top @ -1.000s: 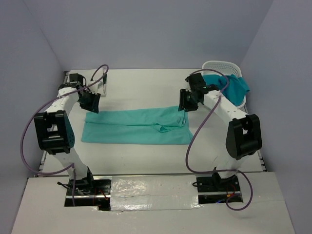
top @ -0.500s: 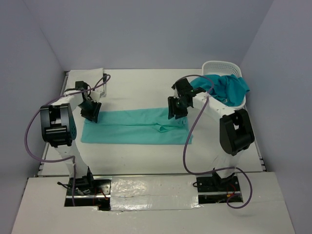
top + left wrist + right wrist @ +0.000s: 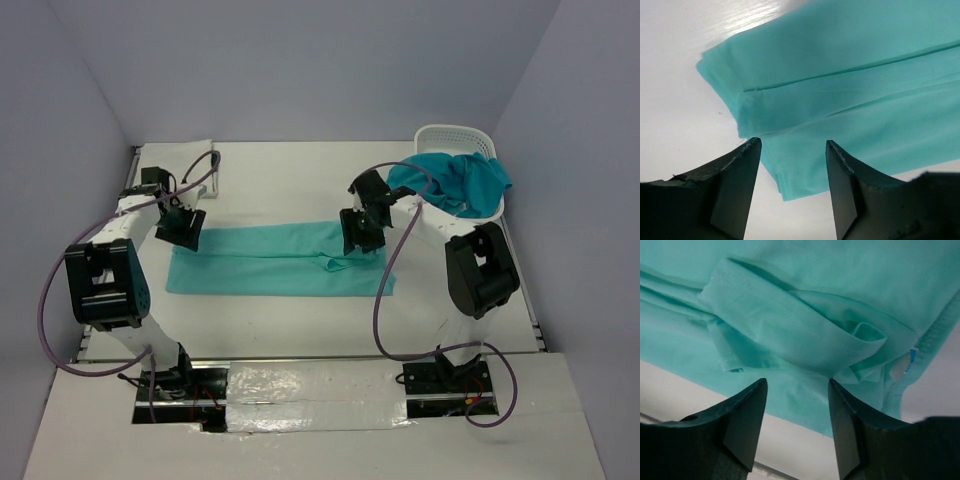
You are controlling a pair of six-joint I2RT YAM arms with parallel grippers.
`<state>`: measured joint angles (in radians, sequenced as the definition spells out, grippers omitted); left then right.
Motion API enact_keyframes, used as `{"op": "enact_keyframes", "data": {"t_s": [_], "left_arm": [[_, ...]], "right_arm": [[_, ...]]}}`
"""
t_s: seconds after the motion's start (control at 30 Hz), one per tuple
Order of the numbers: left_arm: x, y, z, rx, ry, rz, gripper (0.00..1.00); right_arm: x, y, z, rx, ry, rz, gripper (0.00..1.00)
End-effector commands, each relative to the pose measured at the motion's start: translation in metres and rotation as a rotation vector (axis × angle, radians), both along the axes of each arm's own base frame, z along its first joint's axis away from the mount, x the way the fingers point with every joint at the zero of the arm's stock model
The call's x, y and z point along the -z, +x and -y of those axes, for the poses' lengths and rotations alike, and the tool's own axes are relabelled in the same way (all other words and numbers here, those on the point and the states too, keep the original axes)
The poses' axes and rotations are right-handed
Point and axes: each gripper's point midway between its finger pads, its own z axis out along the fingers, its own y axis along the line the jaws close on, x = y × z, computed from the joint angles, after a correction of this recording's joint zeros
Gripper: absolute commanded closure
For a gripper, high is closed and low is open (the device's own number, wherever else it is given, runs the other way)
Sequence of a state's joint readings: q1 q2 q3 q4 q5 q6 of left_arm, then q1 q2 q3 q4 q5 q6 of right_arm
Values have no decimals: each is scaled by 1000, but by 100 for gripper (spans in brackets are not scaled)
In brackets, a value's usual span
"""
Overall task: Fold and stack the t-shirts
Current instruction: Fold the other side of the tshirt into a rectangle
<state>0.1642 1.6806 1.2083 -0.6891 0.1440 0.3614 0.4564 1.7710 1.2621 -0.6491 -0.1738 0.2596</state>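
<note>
On the white table (image 3: 290,180) the pale mint tee (image 3: 270,265) lies folded into a long flat band of smooth knit. Its layered edges are stepped, and a tucked sleeve is rumpled at the right end. Since a second ago both arms have drawn in over its ends. The left gripper (image 3: 186,238) and right gripper (image 3: 362,242) have fingers parted wider, holding nothing. A teal tee (image 3: 455,180) drapes over the white lattice basket (image 3: 450,130).

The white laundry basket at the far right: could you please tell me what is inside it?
A teal t-shirt lies bunched in the basket, draping over its right rim. Anything beneath it is covered, so I cannot tell whether more shirts are inside.
</note>
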Motion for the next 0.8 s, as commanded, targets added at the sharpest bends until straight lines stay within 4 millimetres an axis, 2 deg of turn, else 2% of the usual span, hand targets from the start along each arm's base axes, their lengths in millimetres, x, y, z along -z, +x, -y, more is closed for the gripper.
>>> {"op": "enact_keyframes", "data": {"t_s": [0.0, 0.07, 0.23, 0.3, 0.47, 0.53, 0.57, 0.6, 0.63, 0.67, 0.73, 0.77], "left_arm": [[-23, 14, -12, -72, -2, 85, 32], [-15, 20, -22, -105, 14, 58, 30], [15, 19, -24, -116, 16, -51, 29], [21, 17, -22, -109, 2, -63, 30], [26, 19, -19, -114, -16, -59, 37], [24, 21, -19, -111, -14, -51, 46], [24, 21, -20, -112, -12, -49, 51], [23, 21, -20, -111, -10, -47, 57], [21, 22, -20, -111, -9, -41, 67], [19, 23, -20, -109, -8, -33, 73], [16, 24, -20, -106, -10, -20, 81], [15, 25, -19, -104, -15, -16, 83]], "right_arm": [[-11, 14, 15, 40, -77, 67, 37], [-8, 16, 19, 82, -50, 42, 35], [8, 16, 13, 62, -31, 5, 29], [13, 14, 9, 44, -12, -2, 28], [23, 20, 13, 45, -50, -8, 30], [28, 21, 15, 48, -70, -15, 35], [28, 22, 16, 50, -75, -13, 43], [29, 22, 17, 55, -79, -12, 47], [28, 22, 17, 54, -78, -10, 52], [29, 22, 17, 54, -76, -9, 66], [29, 22, 17, 57, -79, -8, 78], [29, 22, 17, 59, -82, -9, 90]]}}
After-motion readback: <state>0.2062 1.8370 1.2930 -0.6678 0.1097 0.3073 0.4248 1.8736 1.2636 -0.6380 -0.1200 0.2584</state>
